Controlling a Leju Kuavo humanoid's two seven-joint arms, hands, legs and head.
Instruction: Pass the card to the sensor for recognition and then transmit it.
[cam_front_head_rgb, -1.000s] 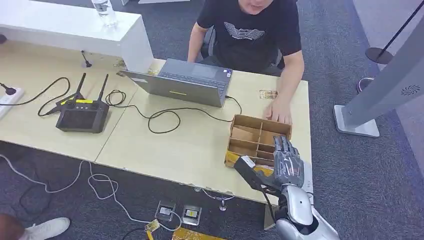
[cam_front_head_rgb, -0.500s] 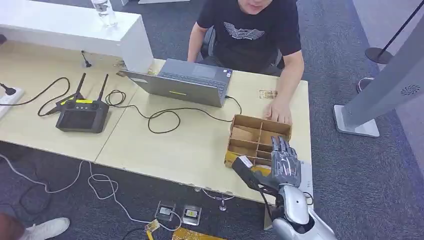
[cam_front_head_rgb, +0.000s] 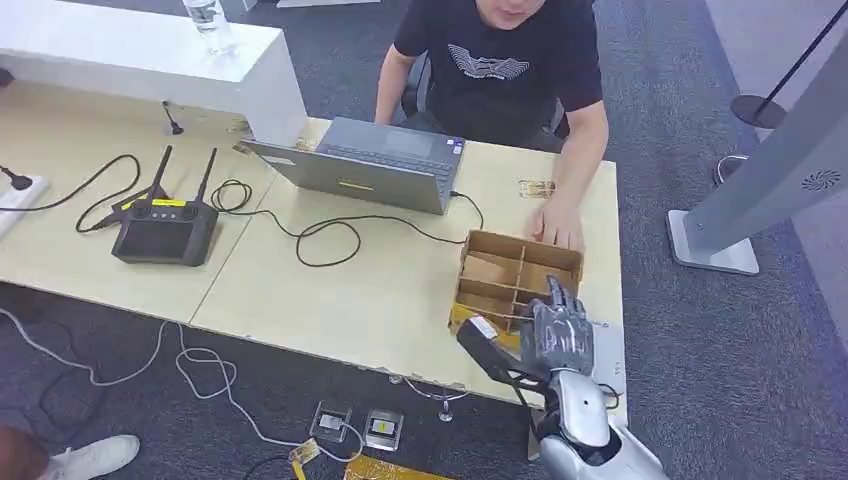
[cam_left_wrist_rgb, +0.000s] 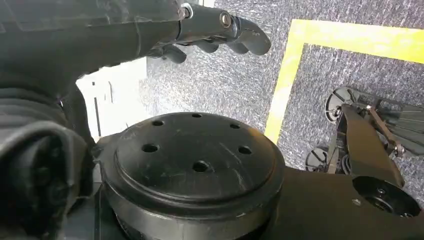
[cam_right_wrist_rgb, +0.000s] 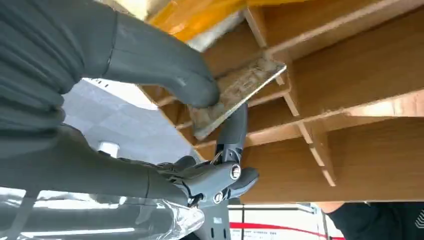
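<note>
My right hand (cam_front_head_rgb: 560, 335) hovers over the near side of a wooden divided box (cam_front_head_rgb: 520, 242) at the table's right end. In the right wrist view the thumb (cam_right_wrist_rgb: 165, 65) and a dark finger (cam_right_wrist_rgb: 235, 130) pinch a worn, pale card (cam_right_wrist_rgb: 240, 92), held tilted just above the box's compartments (cam_right_wrist_rgb: 350, 60). A white flat device (cam_front_head_rgb: 607, 350) lies on the table corner beside the hand. My left hand (cam_left_wrist_rgb: 215, 27) hangs over the floor with nothing in it, its fingers stretched out.
A person sits across the table, one hand (cam_front_head_rgb: 558, 225) resting at the box's far edge. Another card (cam_front_head_rgb: 537, 188) lies near it. A laptop (cam_front_head_rgb: 365, 165), cables, and a black controller (cam_front_head_rgb: 160, 232) sit to the left. A grey stand (cam_front_head_rgb: 760, 190) is on the right.
My right hand has come down a little over the box's near side.
</note>
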